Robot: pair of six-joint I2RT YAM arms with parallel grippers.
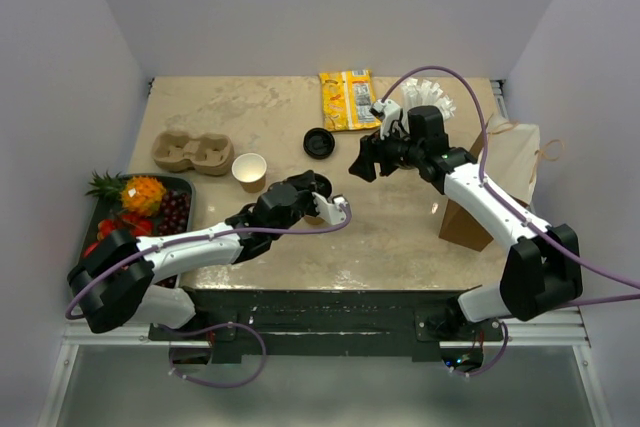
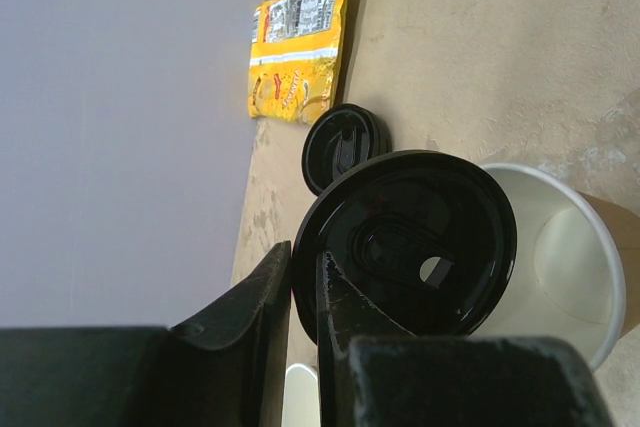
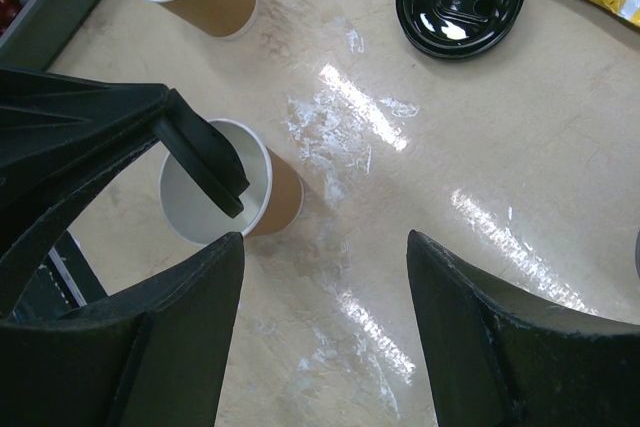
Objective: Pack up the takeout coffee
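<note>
Tabletop [image 1: 400, 237]: beige, seen from above, with both arms reaching in from the near edge.
Tray [image 1: 185, 185]: dark, at the left edge; it holds a pineapple, grapes and red fruit.
Carrier [image 1: 186, 150]: moulded cardboard with two wells, left of centre and just beyond the tray.
Left cup [image 1: 249, 171]: brown paper, white inside, upright, no lid; it stands just right of the carrier.
Left gripper [image 2: 300, 257]: over the middle of the tabletop, toward the near edge; its jaws are narrow and pinch the rim of a black lid.
Held lid [image 2: 405, 242]: round, black, tilted steeply at the mouth of the second cup, not seated; whether it touches the rim cannot be told.
Middle cup [image 3: 215, 197]: brown paper, upright and open, under the left gripper.
Loose lid [image 1: 319, 142]: black, flat on the tabletop, beyond the middle cup toward the far edge.
Packet [image 1: 348, 99]: yellow, flat at the far edge, centre.
Right gripper [image 3: 325, 247]: above the tabletop, right of the loose lid; jaws wide, nothing between them.
Straws [image 1: 430, 95]: white, bunched near the far right corner.
Bag [image 1: 500, 182]: brown paper, upright at the right edge.
</note>
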